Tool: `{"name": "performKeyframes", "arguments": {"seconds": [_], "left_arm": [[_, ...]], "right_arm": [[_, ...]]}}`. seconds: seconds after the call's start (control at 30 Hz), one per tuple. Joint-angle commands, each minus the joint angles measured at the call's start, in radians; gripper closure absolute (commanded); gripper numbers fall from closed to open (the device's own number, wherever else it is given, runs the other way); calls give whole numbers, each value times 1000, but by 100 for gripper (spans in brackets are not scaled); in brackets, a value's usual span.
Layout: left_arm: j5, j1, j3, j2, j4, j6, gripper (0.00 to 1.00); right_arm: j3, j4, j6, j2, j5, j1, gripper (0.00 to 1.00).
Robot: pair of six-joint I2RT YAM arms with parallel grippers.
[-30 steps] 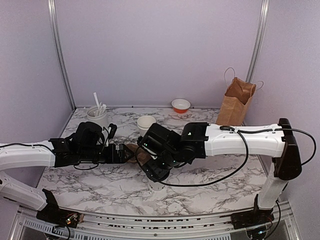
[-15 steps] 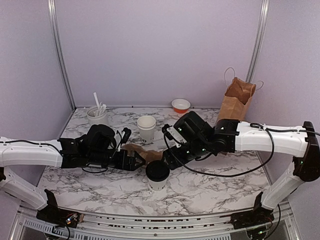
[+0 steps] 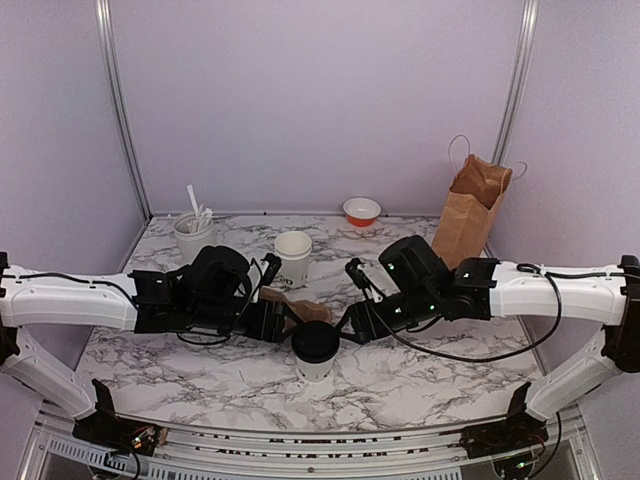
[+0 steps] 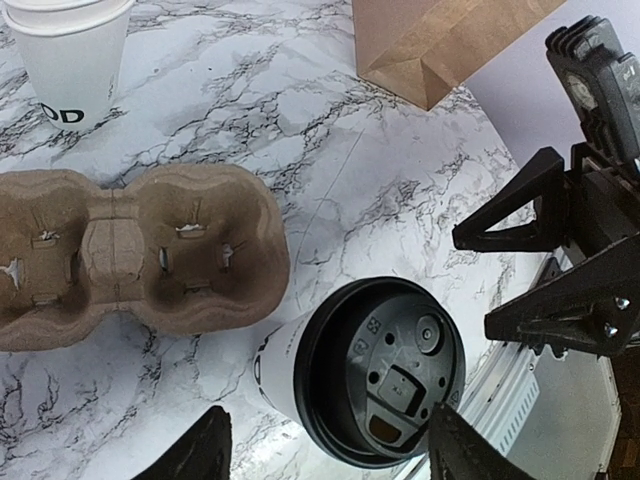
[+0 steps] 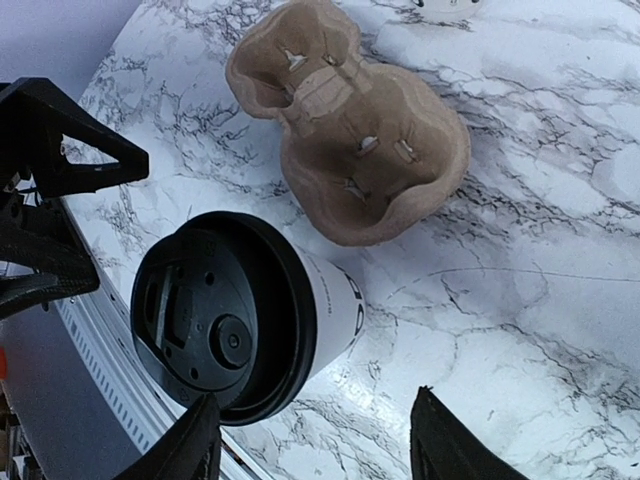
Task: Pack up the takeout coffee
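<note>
The takeout coffee [image 3: 315, 347], a white cup with a black lid, stands upright near the table's front centre. My left gripper [image 3: 275, 322] hovers at its left and my right gripper [image 3: 355, 325] at its right, both pointing at it. In the left wrist view the lid [image 4: 375, 375] lies between the spread fingers of the left gripper [image 4: 330, 455], with a gap on the left side. In the right wrist view the cup [image 5: 320, 300] sits toward the left finger of the open right gripper [image 5: 320, 445]. Neither gripper holds anything.
A brown pulp cup carrier [image 3: 290, 303] lies just behind the coffee. A lidless white cup [image 3: 293, 252], a utensil holder [image 3: 193, 232] and an orange bowl [image 3: 361, 211] stand further back. A brown paper bag [image 3: 472, 205] stands at the back right.
The right arm has drawn back to the right, uncovering the lidded cup. The left gripper has moved right toward the cup. Both pairs of fingers have narrowed.
</note>
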Motion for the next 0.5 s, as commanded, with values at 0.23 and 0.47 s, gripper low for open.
{"name": "performKeyframes", "arguments": {"seconds": [0.23, 0.47], "left_arm": [[-73, -38, 96, 61, -118, 59, 39], [-82, -49, 122, 88, -134, 74, 41]], "right_arm": [[-44, 109, 45, -14, -47, -35, 46], [-65, 133, 59, -8, -60, -39, 49]]}}
